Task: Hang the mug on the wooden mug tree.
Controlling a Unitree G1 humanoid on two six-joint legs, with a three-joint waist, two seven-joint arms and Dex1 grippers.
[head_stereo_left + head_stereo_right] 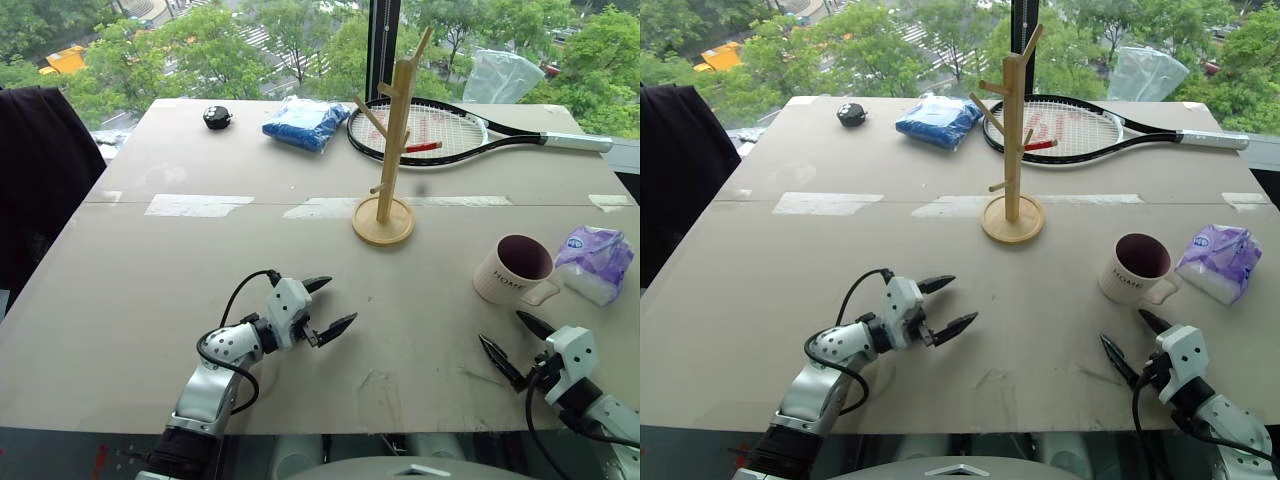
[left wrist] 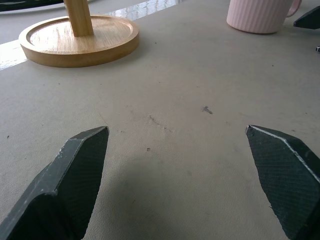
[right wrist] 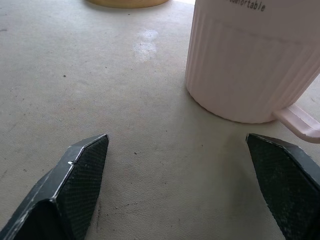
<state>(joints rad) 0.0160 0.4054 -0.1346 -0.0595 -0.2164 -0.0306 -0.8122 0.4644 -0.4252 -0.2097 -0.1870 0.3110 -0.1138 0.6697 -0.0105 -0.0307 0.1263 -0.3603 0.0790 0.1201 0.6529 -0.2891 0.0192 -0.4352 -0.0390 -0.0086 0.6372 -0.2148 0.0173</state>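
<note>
The cream mug (image 1: 513, 270) with its dark maroon inside stands upright on the table at the right, handle (image 1: 546, 293) toward the near right. The wooden mug tree (image 1: 390, 150) rises from its round base (image 1: 383, 222) at the table's middle, with bare pegs. My right gripper (image 1: 518, 345) is open and empty, a short way in front of the mug. In the right wrist view the mug (image 3: 250, 60) stands close ahead, off to one side. My left gripper (image 1: 325, 306) is open and empty, left of centre, pointing toward the tree base (image 2: 80, 40).
A tennis racket (image 1: 440, 130) lies behind the tree. A blue bag (image 1: 305, 122) and a small black object (image 1: 217, 117) sit at the back. A purple-white packet (image 1: 597, 262) lies right of the mug. A dark garment (image 1: 40, 180) hangs at the table's left.
</note>
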